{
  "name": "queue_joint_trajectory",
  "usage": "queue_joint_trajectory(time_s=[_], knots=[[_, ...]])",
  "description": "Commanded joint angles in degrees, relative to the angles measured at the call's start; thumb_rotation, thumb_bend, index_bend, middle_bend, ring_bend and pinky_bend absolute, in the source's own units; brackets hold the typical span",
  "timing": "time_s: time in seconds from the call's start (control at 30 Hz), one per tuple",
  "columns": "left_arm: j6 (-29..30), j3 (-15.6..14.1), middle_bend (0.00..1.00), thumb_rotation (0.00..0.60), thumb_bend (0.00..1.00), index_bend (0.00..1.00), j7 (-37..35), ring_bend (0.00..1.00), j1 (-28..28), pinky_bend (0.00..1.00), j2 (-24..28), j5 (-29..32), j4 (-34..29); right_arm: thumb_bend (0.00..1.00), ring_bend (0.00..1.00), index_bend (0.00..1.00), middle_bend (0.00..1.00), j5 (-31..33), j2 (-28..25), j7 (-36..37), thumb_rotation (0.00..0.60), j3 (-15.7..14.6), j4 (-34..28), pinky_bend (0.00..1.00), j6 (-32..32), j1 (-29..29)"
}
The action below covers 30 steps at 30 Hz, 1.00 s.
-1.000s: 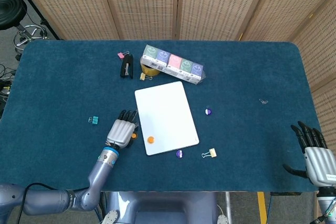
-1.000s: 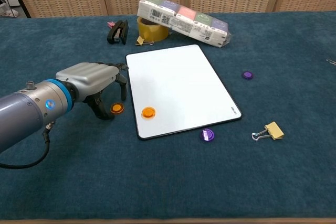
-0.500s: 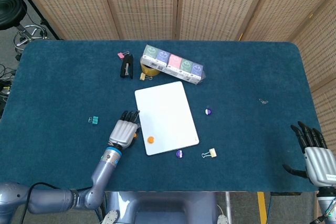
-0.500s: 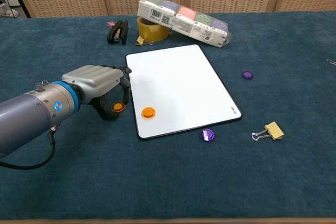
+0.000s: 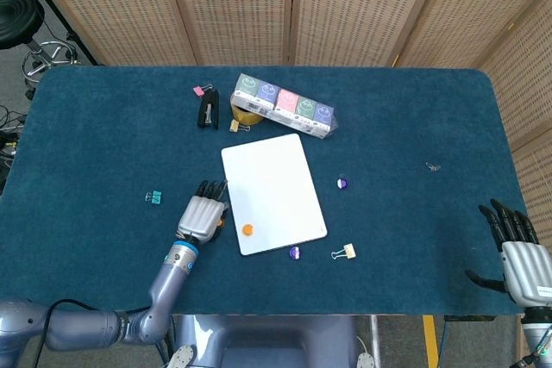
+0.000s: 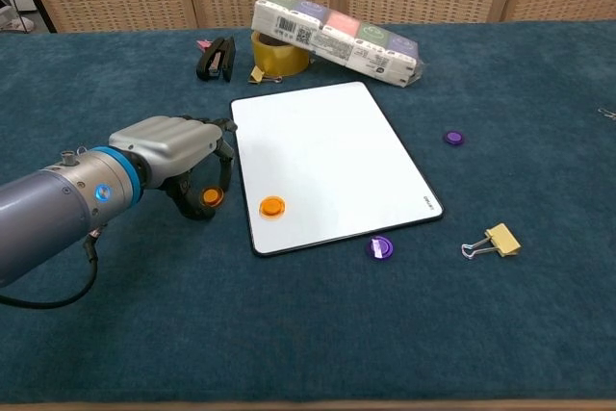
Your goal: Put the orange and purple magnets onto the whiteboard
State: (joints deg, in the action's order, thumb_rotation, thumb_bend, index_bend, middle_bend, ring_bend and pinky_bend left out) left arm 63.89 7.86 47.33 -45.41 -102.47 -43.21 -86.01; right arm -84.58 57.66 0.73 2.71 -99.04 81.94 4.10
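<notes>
The whiteboard (image 5: 272,180) (image 6: 327,146) lies mid-table with one orange magnet (image 5: 247,230) (image 6: 272,206) on its near left corner. My left hand (image 5: 200,213) (image 6: 166,147) sits just left of the board, fingers curled down. It pinches a second orange magnet (image 6: 211,196) (image 5: 220,222) between thumb and a finger, low over the cloth. One purple magnet (image 6: 381,247) (image 5: 295,252) lies just off the board's near edge, another purple magnet (image 6: 453,138) (image 5: 342,184) to its right. My right hand (image 5: 520,254) hangs open, holding nothing, at the table's near right corner.
A tissue pack (image 6: 337,36), a tape roll (image 6: 277,55) and a black stapler (image 6: 217,58) lie behind the board. A yellow binder clip (image 6: 496,239) sits right of the near purple magnet. A teal clip (image 5: 154,197) lies left of my left hand.
My left hand edged right toward the board, then back left a little, and the orange magnet under it moved with it. The right hand stayed put.
</notes>
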Motion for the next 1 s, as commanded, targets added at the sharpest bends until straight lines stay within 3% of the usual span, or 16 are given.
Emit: queue_joint_trajectory(time_s=[0.03, 0.67, 1.0], knots=[[0.18, -0.09, 0.0, 0.6, 0.32, 0.52, 0.24, 0.0, 0.0, 0.0, 0.21, 0.03, -0.24, 0.0, 0.0, 0.0, 0.0, -0.04, 0.01, -0.03, 0.6, -0.03, -0.02, 0.0, -0.02, 0.01], [0.97, 1.23, 0.0, 0.6, 0.32, 0.53, 0.74, 0.0, -0.94, 0.0, 1.33, 0.32, -2.83, 0.0, 0.0, 0.0, 0.0, 0.26, -0.12, -0.01, 0.6, -0.03, -0.18, 0.0, -0.22, 0.0], [-0.64, 4.01, 0.0, 0.6, 0.32, 0.52, -1.06, 0.0, -3.39, 0.0, -1.11, 0.09, 0.0, 0.0, 0.0, 0.0, 0.0, 0.71, -0.27, 0.4, 0.6, 0.12, -0.09, 0.0, -0.54, 0.1]])
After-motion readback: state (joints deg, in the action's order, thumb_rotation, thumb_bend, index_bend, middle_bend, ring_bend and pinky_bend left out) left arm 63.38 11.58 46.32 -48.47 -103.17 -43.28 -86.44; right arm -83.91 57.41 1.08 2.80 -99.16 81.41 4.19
